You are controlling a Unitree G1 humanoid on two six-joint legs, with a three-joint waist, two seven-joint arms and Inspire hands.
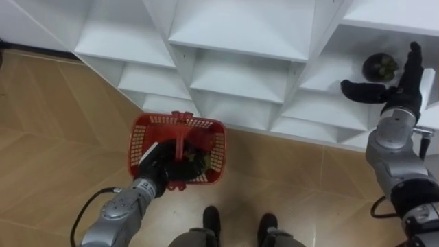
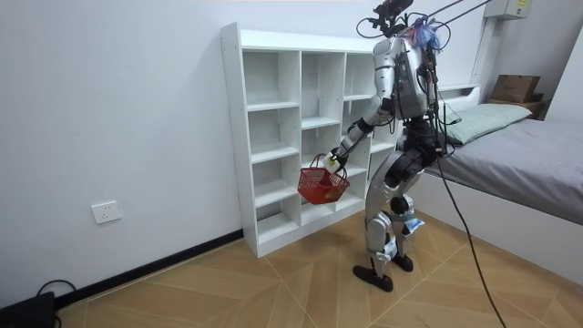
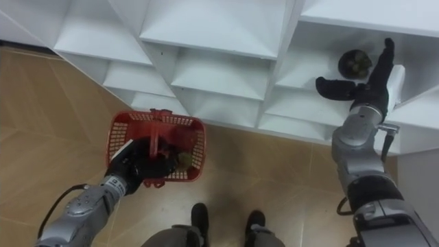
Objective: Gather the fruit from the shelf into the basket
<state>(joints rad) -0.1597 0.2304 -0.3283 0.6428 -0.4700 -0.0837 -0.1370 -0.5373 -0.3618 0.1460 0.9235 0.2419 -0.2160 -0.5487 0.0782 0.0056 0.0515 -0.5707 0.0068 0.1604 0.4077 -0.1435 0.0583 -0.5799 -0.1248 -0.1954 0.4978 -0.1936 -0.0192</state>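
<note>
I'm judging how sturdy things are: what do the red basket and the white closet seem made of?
The red basket looks like moulded plastic, matte: its walls are an even lattice. The white closet is probably painted or laminated board, smooth, with flat panels and crisp edges.

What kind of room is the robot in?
Most likely a bedroom. A bed with a pillow stands on the room view's right. A tall white shelf stands against the wall, and the floor is wooden, like in a home.
</note>
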